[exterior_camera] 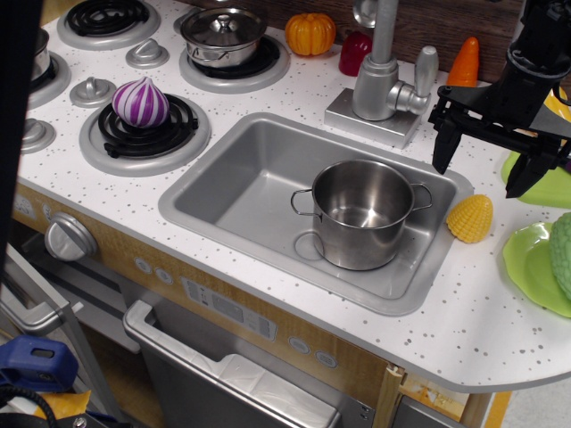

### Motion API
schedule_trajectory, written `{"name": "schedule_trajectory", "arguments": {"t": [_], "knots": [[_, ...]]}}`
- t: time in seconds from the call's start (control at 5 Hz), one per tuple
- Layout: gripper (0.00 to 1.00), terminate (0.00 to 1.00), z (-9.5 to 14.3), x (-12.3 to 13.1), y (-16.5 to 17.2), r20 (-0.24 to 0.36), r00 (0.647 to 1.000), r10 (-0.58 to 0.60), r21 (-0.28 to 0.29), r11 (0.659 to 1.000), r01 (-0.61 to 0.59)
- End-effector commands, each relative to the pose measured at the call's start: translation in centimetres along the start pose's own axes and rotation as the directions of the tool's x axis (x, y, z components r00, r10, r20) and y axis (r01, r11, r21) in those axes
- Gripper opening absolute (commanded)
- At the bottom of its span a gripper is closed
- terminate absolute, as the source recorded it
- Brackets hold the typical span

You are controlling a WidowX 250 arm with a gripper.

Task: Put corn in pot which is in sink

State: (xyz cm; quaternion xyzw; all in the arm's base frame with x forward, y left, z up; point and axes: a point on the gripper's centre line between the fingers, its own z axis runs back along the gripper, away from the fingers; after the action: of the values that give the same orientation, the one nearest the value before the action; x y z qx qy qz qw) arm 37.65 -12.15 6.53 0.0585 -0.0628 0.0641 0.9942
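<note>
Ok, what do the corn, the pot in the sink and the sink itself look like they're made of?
The small yellow bumpy corn cob looks like matte moulded plastic. The cylindrical loop-handled pot seems to be polished steel, given its mirror-like reflections. The grey rectangular sink basin looks like silver-painted plastic, with a dull, even sheen.

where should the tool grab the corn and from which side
Probably across the corn's thick middle, coming straight down from above. It lies flat on the counter just right of the sink rim, its length running left to right, tapering toward one end. The open tool hangs above it; the fingers should close on its long sides, not the ends.
</note>
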Motion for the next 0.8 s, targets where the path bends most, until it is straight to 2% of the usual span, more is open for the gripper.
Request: {"name": "schedule_trajectory", "arguments": {"t": [0.0, 0.4, 0.6], "knots": [[1.00, 0.00, 0.0, 0.0, 0.0, 0.000, 1.000, 0.000, 0.000, 1.000, 0.000], [1.00, 0.00, -1.7, 0.8, -1.2, 0.084, 0.996, -0.012, 0.001, 1.000, 0.012], [1.00, 0.00, -2.2, 0.9, -1.2, 0.104, 0.994, -0.013, -0.010, 1.000, 0.014]]}}
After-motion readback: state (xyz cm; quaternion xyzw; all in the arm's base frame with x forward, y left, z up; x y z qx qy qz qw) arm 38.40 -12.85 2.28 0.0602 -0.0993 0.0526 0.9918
